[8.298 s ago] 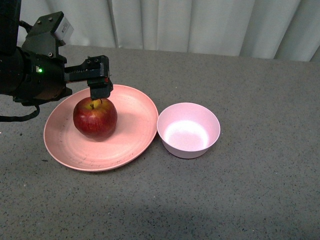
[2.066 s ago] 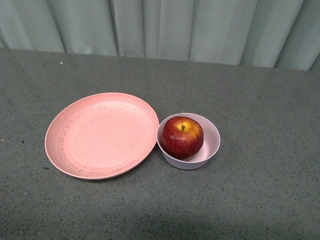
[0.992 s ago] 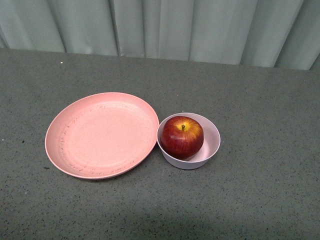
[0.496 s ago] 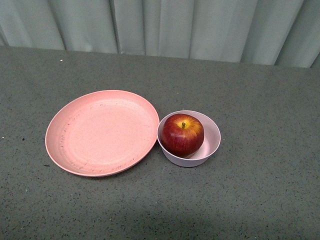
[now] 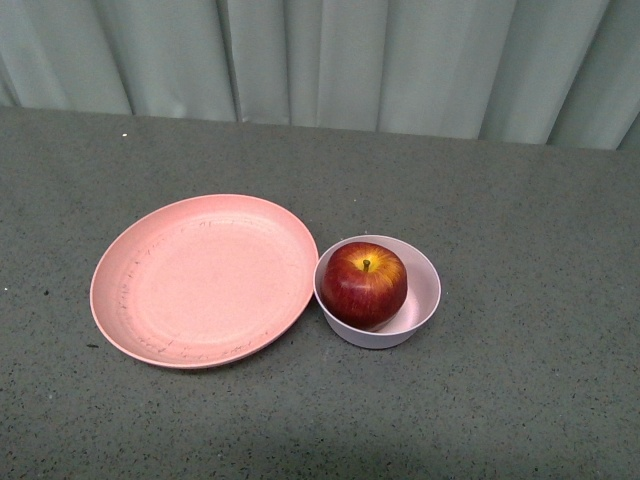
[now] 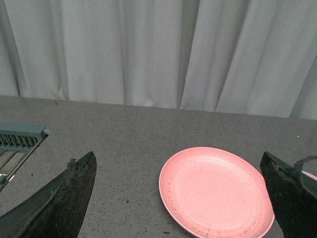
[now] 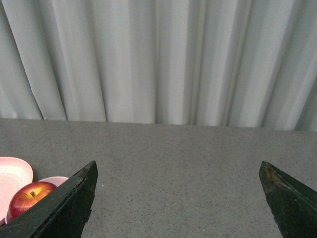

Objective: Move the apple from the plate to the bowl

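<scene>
Plate (image 5: 200, 282) lies on the left of the grey speckled desk (image 5: 520, 380), bare, its rim scuffed with dark marks. Just right of it, rim almost touching rim, stands the bowl (image 5: 425, 290), and the apple (image 5: 363, 285) sits inside it, stem up, leaning toward the bowl's left wall, with a yellow patch around the stem. Pale pleated curtain (image 5: 330, 60) hangs along the desk's far edge.

Neither arm shows in the front view. In the left wrist view the left gripper (image 6: 178, 198) is spread wide, its two dark fingers (image 6: 64, 203) at either side of the picture with nothing between them; the plate (image 6: 213, 191) lies on the desk ahead, and a grey slatted object (image 6: 17, 144) sits at the desk's left edge. In the right wrist view the right gripper (image 7: 178, 198) is likewise spread wide and holds nothing; the apple (image 7: 27, 198) in the bowl (image 7: 57, 181) shows beside one finger, with a sliver of plate (image 7: 12, 173) next to it.
</scene>
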Robot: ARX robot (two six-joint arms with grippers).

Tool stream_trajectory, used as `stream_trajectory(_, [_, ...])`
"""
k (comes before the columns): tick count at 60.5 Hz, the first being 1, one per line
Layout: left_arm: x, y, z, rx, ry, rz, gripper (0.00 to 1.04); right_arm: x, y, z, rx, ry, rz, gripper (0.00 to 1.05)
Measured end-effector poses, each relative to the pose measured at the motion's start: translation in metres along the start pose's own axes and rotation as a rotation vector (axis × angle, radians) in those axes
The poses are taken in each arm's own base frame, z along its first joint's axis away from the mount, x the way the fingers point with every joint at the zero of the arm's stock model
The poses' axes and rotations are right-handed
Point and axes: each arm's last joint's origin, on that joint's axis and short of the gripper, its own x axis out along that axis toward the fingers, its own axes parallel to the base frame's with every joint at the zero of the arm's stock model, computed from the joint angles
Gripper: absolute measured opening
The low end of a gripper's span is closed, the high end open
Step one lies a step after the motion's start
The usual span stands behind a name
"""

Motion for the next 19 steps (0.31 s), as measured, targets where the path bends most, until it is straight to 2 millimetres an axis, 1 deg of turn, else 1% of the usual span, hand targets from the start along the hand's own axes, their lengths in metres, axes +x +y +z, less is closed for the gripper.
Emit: stream_trajectory(19, [0.0, 0.0, 0.0, 0.0, 0.0, 0.0, 0.98, 0.0, 0.0, 0.0, 0.0, 0.0, 0.0, 0.95])
